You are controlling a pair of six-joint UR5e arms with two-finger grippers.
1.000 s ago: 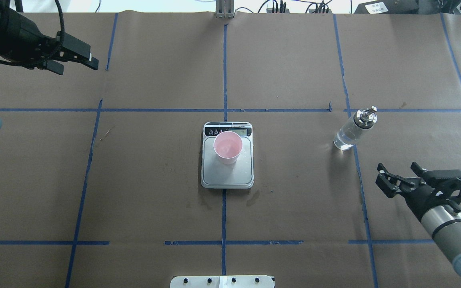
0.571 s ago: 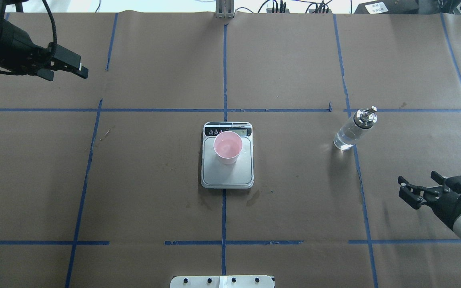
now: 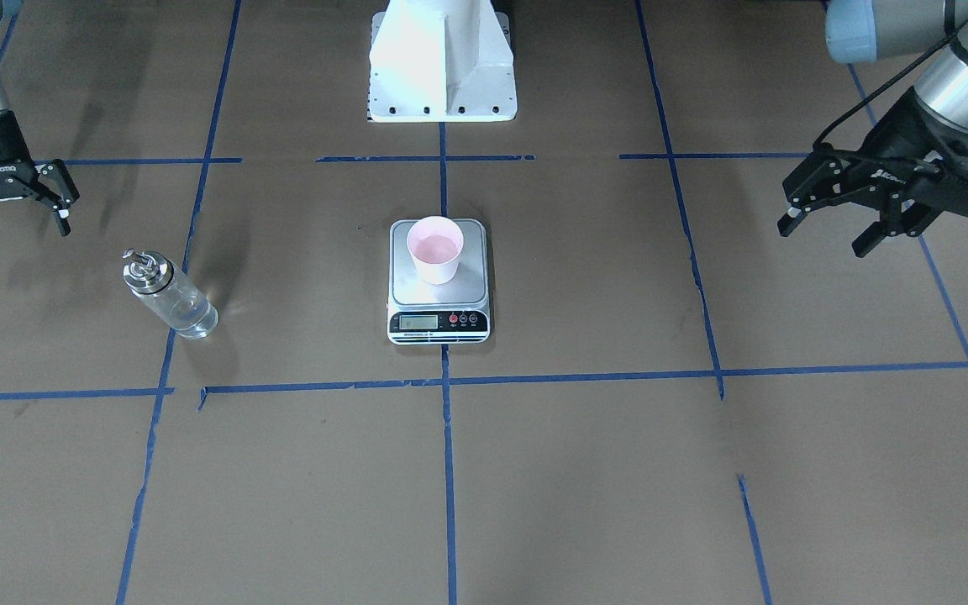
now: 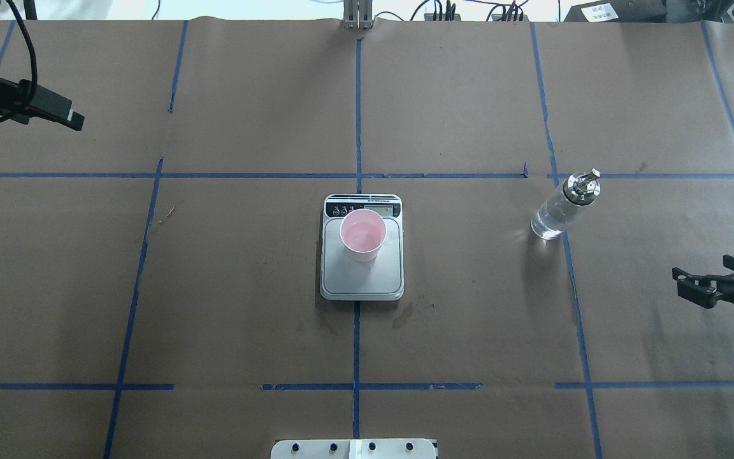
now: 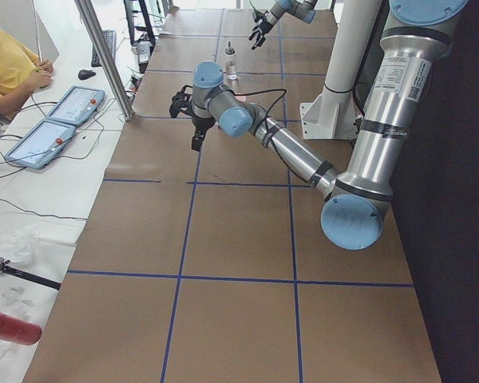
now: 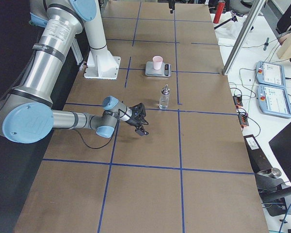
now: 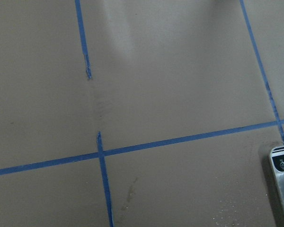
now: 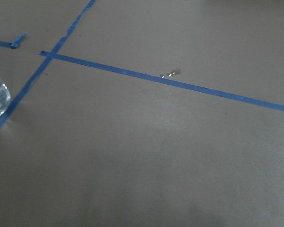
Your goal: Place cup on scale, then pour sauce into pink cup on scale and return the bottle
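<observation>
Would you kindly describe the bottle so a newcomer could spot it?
Find the scale in the middle of the table, pink cup on it. To the robot's right, beside a blue tape line, stands the bottle: the only clear glass thing, with a shiny metal cap.

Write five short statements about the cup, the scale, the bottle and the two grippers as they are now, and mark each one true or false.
1. The cup stands upright on the plate of the scale. True.
2. The right gripper is shut on the bottle. False: its fingers are spread and it is apart from the bottle.
3. The left gripper is open and holds nothing. True.
4. The bottle stands on the scale beside the cup. False: it stands alone on the table, off to the robot's right of the scale.
5. The scale's display panel faces away from the robot's base. True.
</observation>
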